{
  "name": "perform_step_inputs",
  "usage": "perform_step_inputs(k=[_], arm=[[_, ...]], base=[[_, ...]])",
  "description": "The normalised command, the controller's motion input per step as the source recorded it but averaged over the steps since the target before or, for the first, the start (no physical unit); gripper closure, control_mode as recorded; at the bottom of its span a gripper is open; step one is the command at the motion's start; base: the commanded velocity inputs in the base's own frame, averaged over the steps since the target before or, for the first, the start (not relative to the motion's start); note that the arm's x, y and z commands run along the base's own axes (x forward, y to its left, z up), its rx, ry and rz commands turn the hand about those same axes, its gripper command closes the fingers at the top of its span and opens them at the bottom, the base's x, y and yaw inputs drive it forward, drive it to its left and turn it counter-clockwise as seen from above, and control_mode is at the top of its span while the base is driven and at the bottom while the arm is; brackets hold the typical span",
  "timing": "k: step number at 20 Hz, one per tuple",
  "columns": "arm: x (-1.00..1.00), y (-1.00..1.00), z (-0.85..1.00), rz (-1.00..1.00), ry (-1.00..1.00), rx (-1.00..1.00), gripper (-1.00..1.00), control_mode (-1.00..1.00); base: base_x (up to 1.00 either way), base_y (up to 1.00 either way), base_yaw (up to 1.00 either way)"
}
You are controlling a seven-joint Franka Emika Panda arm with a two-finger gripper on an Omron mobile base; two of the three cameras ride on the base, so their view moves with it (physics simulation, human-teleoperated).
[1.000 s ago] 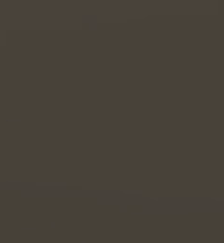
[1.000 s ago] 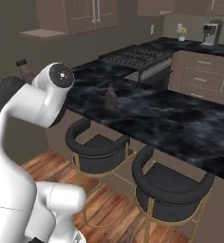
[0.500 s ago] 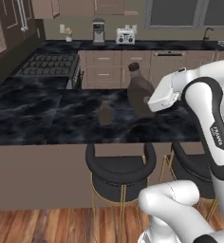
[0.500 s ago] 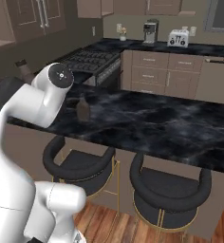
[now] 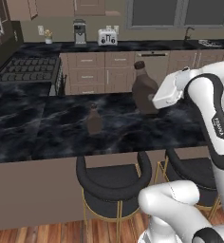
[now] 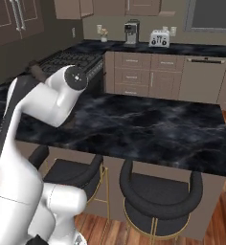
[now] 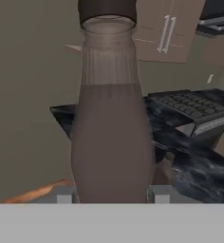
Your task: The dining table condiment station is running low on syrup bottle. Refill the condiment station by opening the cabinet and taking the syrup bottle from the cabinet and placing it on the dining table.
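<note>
Carrying the syrup bottle (image 5: 144, 90) in my hand (image 7: 113, 193), I find my cameras have swung: half a second ago the stove sat higher and nearer the middle of the left base view, and now it lies off at ten o'clock, so my base has turned along the dining table (image 5: 47, 128). That means, I judge, that the fetching is done and only the setting-down remains.

Going left to right in the left base view: the stove (image 5: 23, 69) at ten o'clock, a small dark bottle (image 5: 94, 119) already standing on the table near the centre, then my own bottle at about one o'clock, held upright above the marble beside my white wrist. The two bottles are well apart.

The hand view shows what the base views cannot: my fingertips (image 7: 64, 194) pressed against both sides of the bottle's lower body, closed on it, with the cap at twelve o'clock. The right base view has my upper arm in front at nine o'clock, but it shows a broad bare stretch of table (image 6: 158, 127) toward three o'clock.
</note>
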Motion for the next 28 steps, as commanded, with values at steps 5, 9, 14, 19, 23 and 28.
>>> perform_step_inputs(k=[5,9,14,19,23,28], arm=[[0.89,-0.56,-0.52,0.28,-0.09,0.08,1.0,-1.0],[0.77,-0.42,-0.61,0.3,-0.01,0.04,1.0,-1.0],[0.4,-0.39,-0.44,0.15,-0.01,0.0,1.0,-1.0],[0.31,-0.33,-0.41,0.01,0.0,0.0,1.0,-1.0],[0.33,-0.17,-0.52,0.0,0.0,0.0,1.0,-1.0],[0.29,-0.01,-0.66,0.01,-0.02,0.0,1.0,-1.0]], base=[[0.0,0.0,0.0],[0.0,0.0,0.0],[0.0,0.0,0.0],[0.0,0.0,0.0],[0.0,0.0,0.0],[0.0,0.0,0.0]])
